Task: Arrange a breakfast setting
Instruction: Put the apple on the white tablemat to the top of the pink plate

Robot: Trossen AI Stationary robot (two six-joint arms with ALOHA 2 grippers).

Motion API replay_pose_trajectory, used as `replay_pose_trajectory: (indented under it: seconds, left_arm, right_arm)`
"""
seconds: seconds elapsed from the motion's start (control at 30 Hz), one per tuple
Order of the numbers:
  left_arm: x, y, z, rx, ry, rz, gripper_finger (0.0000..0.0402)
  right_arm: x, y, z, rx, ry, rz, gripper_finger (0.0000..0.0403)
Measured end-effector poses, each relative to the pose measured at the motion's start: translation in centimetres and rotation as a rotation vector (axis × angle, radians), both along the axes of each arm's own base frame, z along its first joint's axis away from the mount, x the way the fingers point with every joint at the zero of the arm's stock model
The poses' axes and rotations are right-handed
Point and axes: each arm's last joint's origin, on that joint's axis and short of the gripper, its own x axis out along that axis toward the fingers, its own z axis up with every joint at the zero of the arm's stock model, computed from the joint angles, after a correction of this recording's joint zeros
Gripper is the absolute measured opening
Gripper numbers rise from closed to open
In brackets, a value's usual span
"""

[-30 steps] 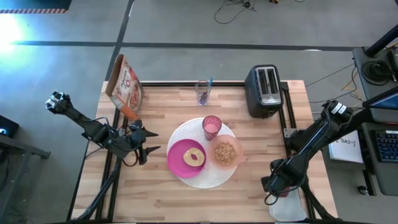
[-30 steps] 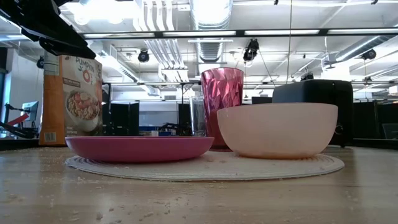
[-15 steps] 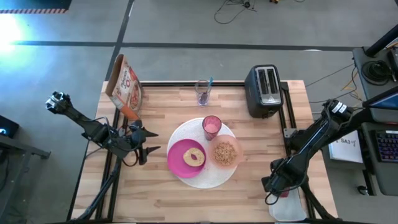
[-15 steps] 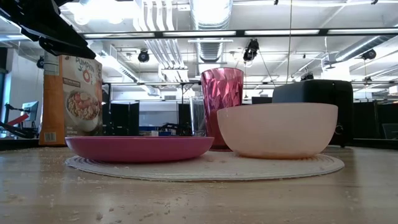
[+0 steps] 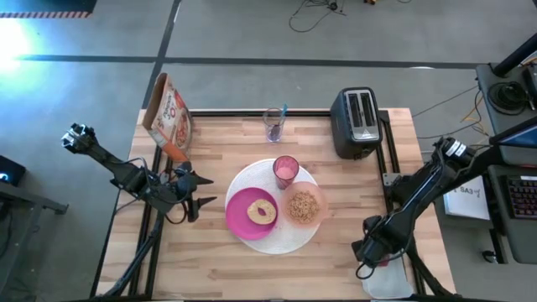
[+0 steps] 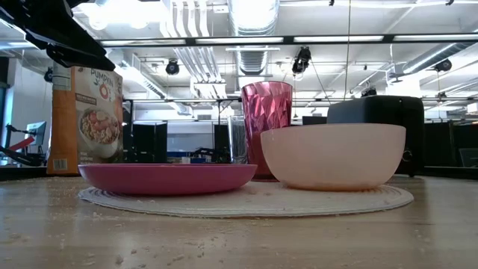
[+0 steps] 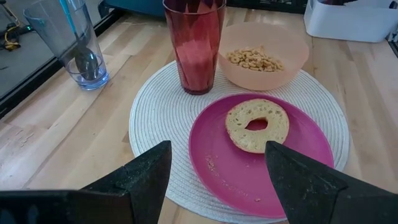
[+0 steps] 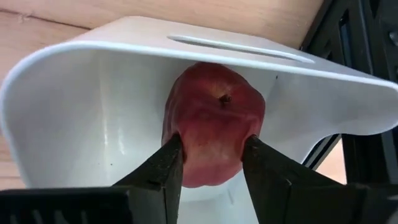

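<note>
The small red fruit (image 8: 214, 127) is being gripped by the right claw (image 8: 211, 155) inside a white bin (image 8: 93, 112) on the surface, near its front right corner. The left claw (image 7: 214, 168) is being held spread, empty, beside the magenta plate (image 7: 217, 162).

A pale butcher-block wooden tabletop (image 5: 218, 252) fills the centre of the high view, standing on a grey concrete floor (image 5: 252, 33) crossed by a dark line. In the low view, white ceiling ducts (image 6: 250, 15) and strip lights (image 6: 224, 39) run overhead.
</note>
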Motion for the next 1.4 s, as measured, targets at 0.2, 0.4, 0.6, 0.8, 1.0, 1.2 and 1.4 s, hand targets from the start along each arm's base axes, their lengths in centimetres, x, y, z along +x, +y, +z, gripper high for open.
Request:
replay_pose_trajectory:
  seconds: [0.2, 0.4, 0.6, 0.8, 1.0, 1.2, 1.4]
  left_arm:
    - [0.0, 0.0, 0.0, -0.014, -0.007, 0.014, 0.0242]
    - [0.0, 0.0, 0.0, -0.021, -0.010, 0.019, 0.0242]
    - [0.1, 0.0, 0.1, -0.041, -0.024, 0.026, 0.0242]
    - [0.3, -0.2, 0.4, -0.078, -0.052, 0.008, 0.0242]
    - [0.6, -0.5, 0.7, -0.096, -0.075, -0.026, 0.0242]
    - [1.8, -1.4, 1.5, -0.040, -0.156, -0.140, 0.0242]
    - [3.3, -2.7, 2.1, -0.019, -0.247, -0.260, 0.0242]
  right_arm:
    - [-0.1, -0.3, 2.5, 0.057, -0.087, 0.018, 0.0127]
    - [-0.7, -0.9, 4.8, 0.139, -0.164, 0.030, 0.0127]
    - [-1.3, -1.7, 7.6, 0.222, -0.274, 0.046, 0.0127]
    - [-1.5, -2.4, 10.7, 0.248, -0.472, 0.085, 0.0127]
    - [-0.7, -3.2, 13.2, 0.015, -0.843, 0.188, 0.0127]
    - [1.4, -3.3, 13.9, -0.476, -1.110, 0.391, 0.0127]
    - [5.3, -1.9, 12.5, -0.921, -1.132, 0.642, 0.0127]
